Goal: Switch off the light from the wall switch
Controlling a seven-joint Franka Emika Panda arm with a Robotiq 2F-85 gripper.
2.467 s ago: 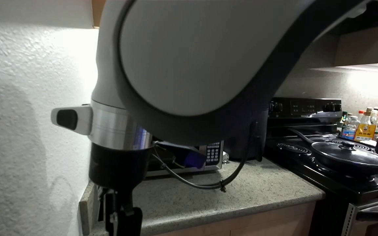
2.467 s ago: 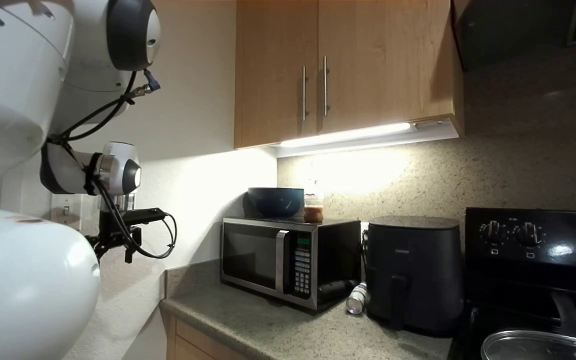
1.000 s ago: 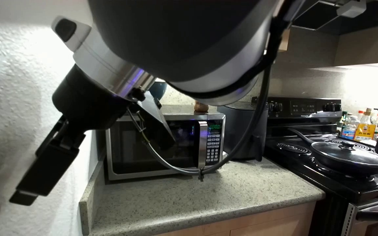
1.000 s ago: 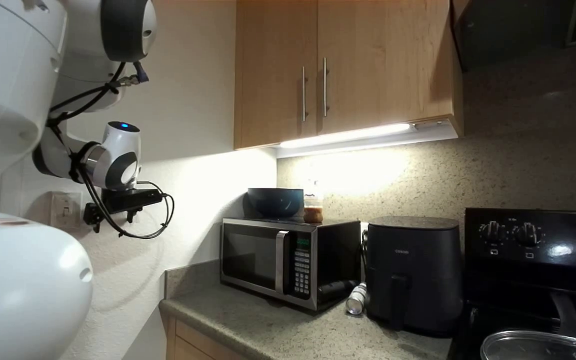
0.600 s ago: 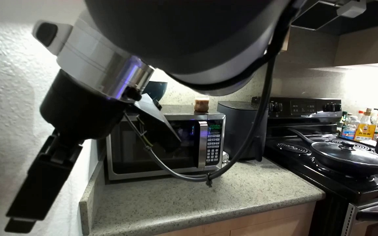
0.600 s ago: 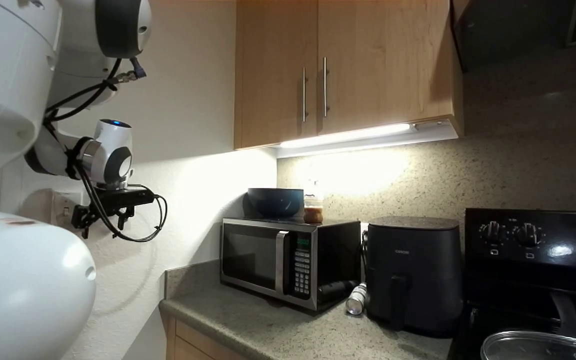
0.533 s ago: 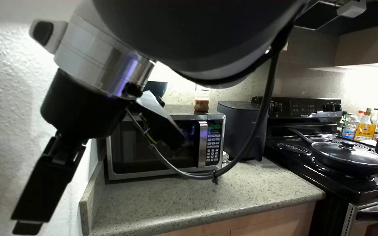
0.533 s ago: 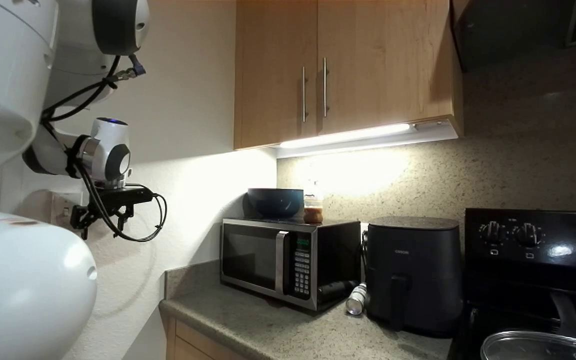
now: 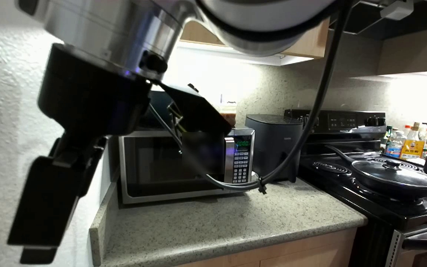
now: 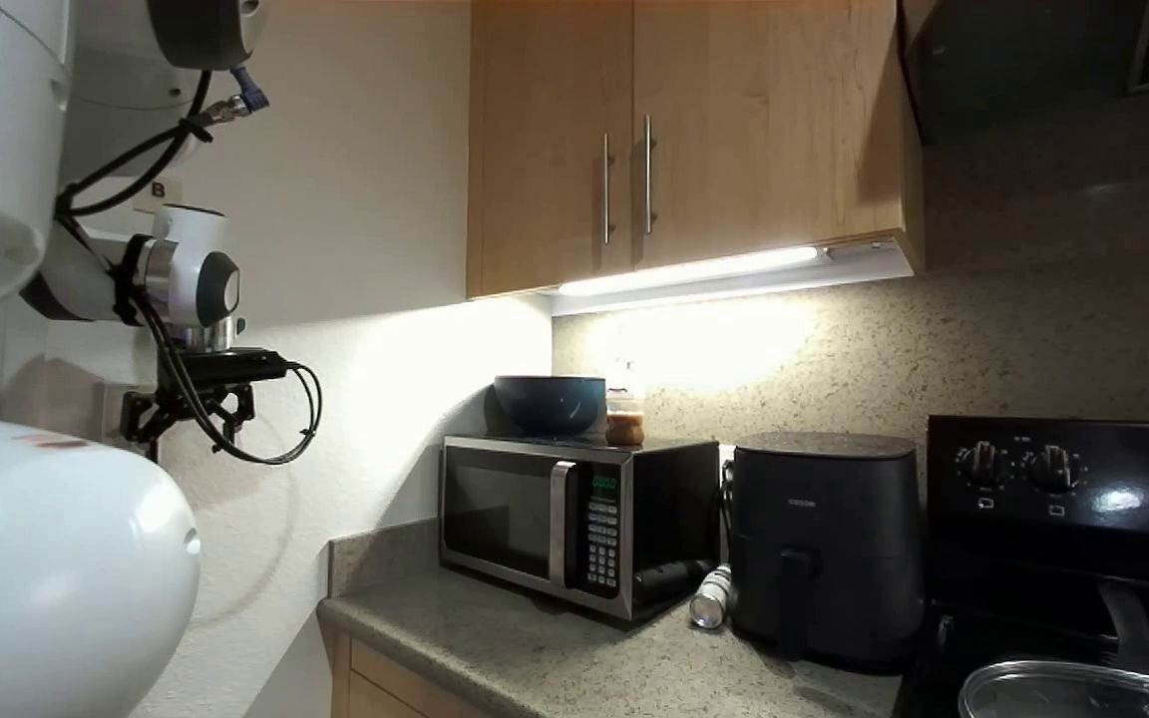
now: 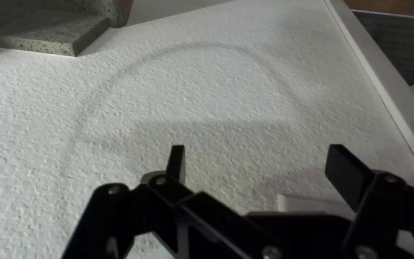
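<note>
The white wall switch plate [image 10: 112, 407] is on the left wall in an exterior view, partly covered by my gripper [image 10: 188, 429]. Its toggle is hidden there. In the wrist view a corner of the plate [image 11: 309, 202] shows low at the right, behind the gripper's body and near the right finger. My gripper [image 11: 256, 154] is open and empty, its fingers wide apart over the textured wall. In an exterior view the gripper [image 9: 38, 254] points down and to the left, in front of the wall. The under-cabinet light [image 10: 694, 269] is lit.
A microwave [image 10: 535, 519] stands on the speckled counter [image 10: 495, 638], with a blue bowl [image 10: 549, 403] and a jar [image 10: 624, 419] on top. An air fryer [image 10: 824, 548] and a stove [image 9: 347, 148] are farther right. A white trim edge [image 11: 379, 79] borders the wall.
The gripper has tilted from pointing down to slanting down-left. The arm has shifted left and the wrist up in an exterior view, and the gripper now covers more of the switch plate.
</note>
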